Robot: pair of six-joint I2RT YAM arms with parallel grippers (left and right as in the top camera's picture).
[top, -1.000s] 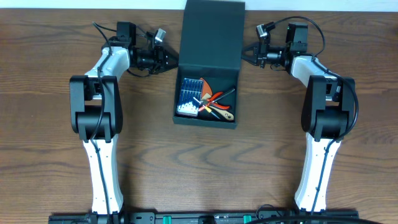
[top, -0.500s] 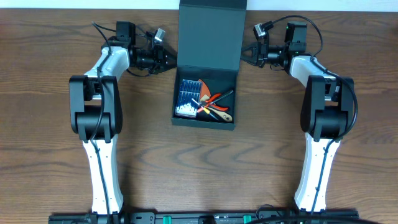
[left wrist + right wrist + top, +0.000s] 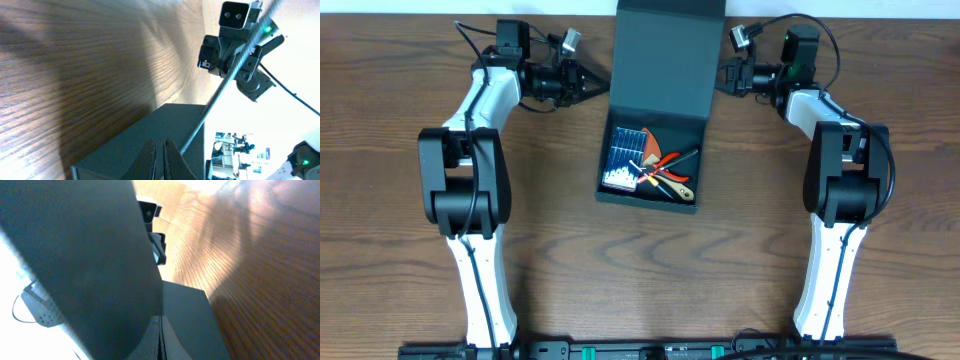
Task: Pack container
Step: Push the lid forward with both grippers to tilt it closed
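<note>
Pack-up in progress on a wooden table (image 3: 650, 270): well away from the robot's base, the container (image 3: 648, 197) sits square between the two arms, its open tray facing up. Inside, a small blue case of silver bits (image 3: 624, 160) lies on the left. Red-handled pliers (image 3: 667, 160) and other small hand tools lie crossed on the right, just beside the case.

Farther back, the container's hinged lid (image 3: 665, 60) stands raised from the tray's far edge, a plain dark panel reaching toward the far side of the table.

At that far end both arms reach inward to the lid from opposite sides. The left gripper (image 3: 600, 84) meets the lid's left edge with its fingers pressed together. The right gripper (image 3: 720, 76) meets the right edge, likewise closed to a thin seam. The left wrist view shows the closed fingers (image 3: 172, 157) lying against the dark lid, with the right arm's wrist across the far side. The right wrist view shows the lid filling the left of the frame, right at the fingertips. Neither view shows whether either pair has pinched any of the board.
</note>
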